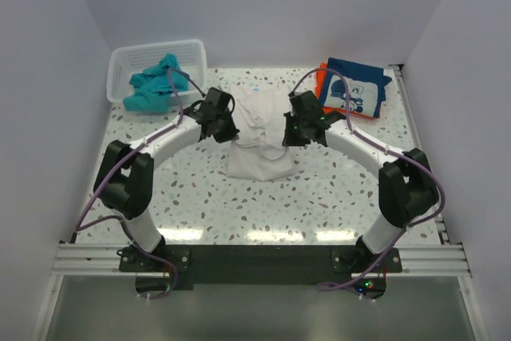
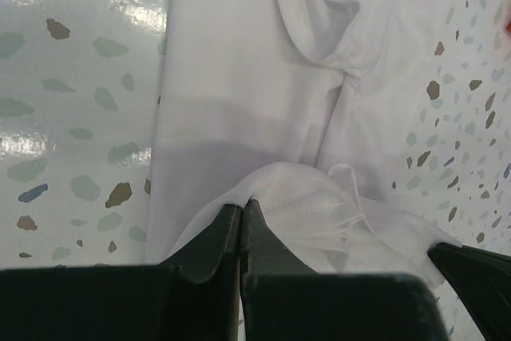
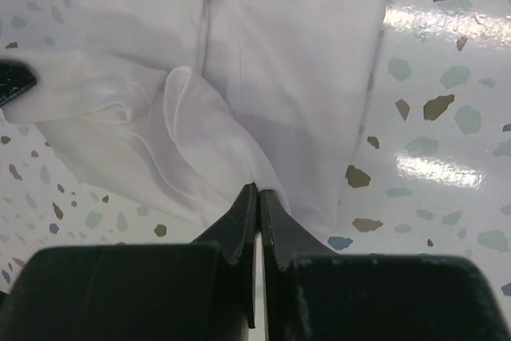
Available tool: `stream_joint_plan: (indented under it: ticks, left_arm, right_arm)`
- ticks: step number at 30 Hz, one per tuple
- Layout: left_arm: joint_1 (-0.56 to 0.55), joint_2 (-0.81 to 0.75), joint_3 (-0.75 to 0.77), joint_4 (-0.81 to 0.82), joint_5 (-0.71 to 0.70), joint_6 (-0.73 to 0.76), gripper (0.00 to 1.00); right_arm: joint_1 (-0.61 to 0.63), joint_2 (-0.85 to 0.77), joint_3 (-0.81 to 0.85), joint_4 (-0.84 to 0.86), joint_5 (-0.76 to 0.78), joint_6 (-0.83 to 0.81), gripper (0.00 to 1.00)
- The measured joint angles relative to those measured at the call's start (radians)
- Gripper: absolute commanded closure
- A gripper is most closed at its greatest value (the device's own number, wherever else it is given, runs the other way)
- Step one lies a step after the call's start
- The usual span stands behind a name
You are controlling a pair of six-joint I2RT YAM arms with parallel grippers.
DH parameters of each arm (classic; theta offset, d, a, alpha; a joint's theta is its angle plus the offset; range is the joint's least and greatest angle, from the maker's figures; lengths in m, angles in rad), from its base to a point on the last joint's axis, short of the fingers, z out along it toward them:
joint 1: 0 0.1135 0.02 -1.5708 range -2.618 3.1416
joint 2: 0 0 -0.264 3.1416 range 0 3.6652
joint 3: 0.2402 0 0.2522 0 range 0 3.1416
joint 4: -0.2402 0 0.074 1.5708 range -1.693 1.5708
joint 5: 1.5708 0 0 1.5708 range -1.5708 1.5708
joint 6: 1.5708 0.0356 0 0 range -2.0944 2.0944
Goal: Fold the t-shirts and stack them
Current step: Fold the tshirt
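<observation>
The white t-shirt [image 1: 257,140] lies partly folded in the middle of the table. My left gripper [image 1: 226,130] is shut on its left edge, pinching a fold of white cloth [image 2: 303,205] between its fingertips [image 2: 242,207]. My right gripper [image 1: 292,132] is shut on the shirt's right edge [image 3: 239,141], the cloth bunched at its tips [image 3: 259,191]. Both hold the cloth lifted a little above the table. The teal t-shirt [image 1: 156,85] lies in the basket at the back left. The navy t-shirt with white print [image 1: 355,89] lies folded on the orange one [image 1: 322,77] at the back right.
The white mesh basket [image 1: 128,60] stands in the back left corner. White walls enclose the speckled table [image 1: 200,197] on three sides. The arm bases sit on a rail along the near edge.
</observation>
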Motion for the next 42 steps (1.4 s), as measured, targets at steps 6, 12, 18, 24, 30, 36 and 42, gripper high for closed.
stream_joint_plan:
  ticks: [6,12,18,24,30,36,42]
  left_arm:
    - [0.035,0.055,0.034,0.005,0.023,0.021,1.00]
    - [0.059,0.107,0.069,0.011,0.048,0.037,1.00]
    - [0.062,0.170,0.114,0.013,0.068,0.053,0.88]
    - [0.068,0.199,0.126,0.011,0.083,0.069,0.56]
    - [0.068,0.201,0.152,-0.001,0.074,0.074,0.00]
    - [0.068,0.148,0.156,-0.026,0.043,0.066,0.00]
    - [0.068,-0.062,0.031,-0.018,0.021,0.051,0.00]
  right_arm:
    - [-0.048,0.077,0.053,0.017,-0.045,-0.037,1.00]
    - [-0.072,0.121,0.075,0.031,-0.052,-0.052,1.00]
    - [-0.095,0.163,0.097,0.040,-0.068,-0.053,1.00]
    - [-0.110,0.233,0.111,0.061,-0.072,-0.050,0.86]
    - [-0.119,0.271,0.178,0.035,-0.069,-0.053,0.06]
    - [-0.119,0.221,0.198,0.022,-0.068,-0.069,0.01]
    - [-0.109,0.051,0.085,0.039,-0.122,-0.076,0.01]
